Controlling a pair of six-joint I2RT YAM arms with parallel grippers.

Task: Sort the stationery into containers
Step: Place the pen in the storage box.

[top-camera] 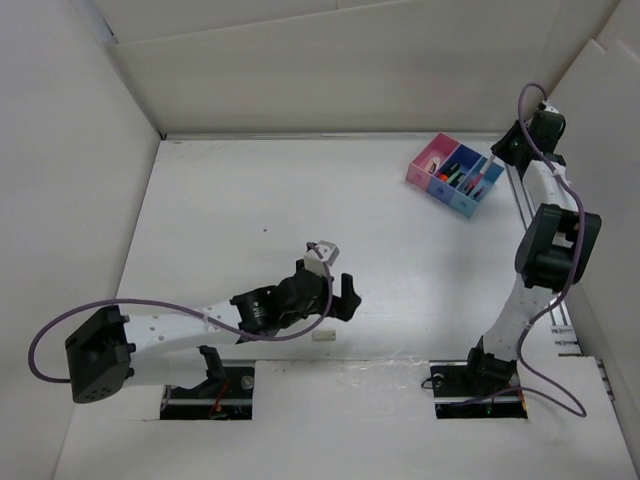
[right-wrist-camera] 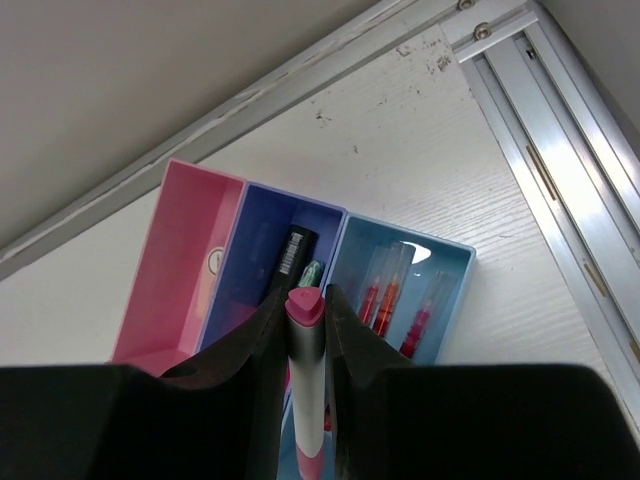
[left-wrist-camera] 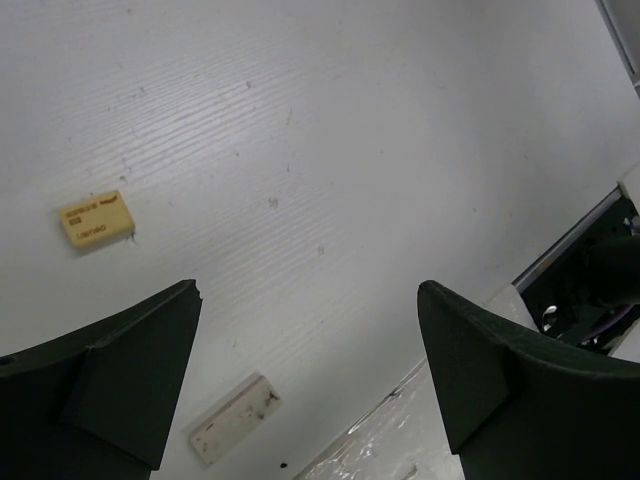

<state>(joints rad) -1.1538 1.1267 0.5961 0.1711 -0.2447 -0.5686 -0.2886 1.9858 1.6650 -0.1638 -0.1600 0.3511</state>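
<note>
My left tool (left-wrist-camera: 308,292) hangs low over the middle of the tabletop (top-camera: 220,220), toward the near edge, with its fingers spread wide and nothing between them. In its wrist view a yellow eraser (left-wrist-camera: 96,220) lies flat off to the left, clear of the fingers. A white eraser (left-wrist-camera: 233,418) lies just beside the inner edge of the left finger (left-wrist-camera: 130,380); I cannot tell whether they touch. From above, that white eraser (top-camera: 323,335) sits close to the near edge, just beside the tool.

My right tool (right-wrist-camera: 305,300) is at the far right corner of the tabletop, above the tray (top-camera: 455,172), and is pinching a pink-capped pen (right-wrist-camera: 306,400) between its fingers. The cap points toward the tray. In the wrist view it lines up with the wall between the dark blue bin (right-wrist-camera: 262,262) and the light blue bin (right-wrist-camera: 452,290), so I cannot tell which one it is over.

The pink bin (right-wrist-camera: 185,262) holds a small whitish item. The dark blue bin holds a black marker (right-wrist-camera: 294,252) and something green beside it. The light blue bin holds several red pens (right-wrist-camera: 385,290) lying side by side.
</note>
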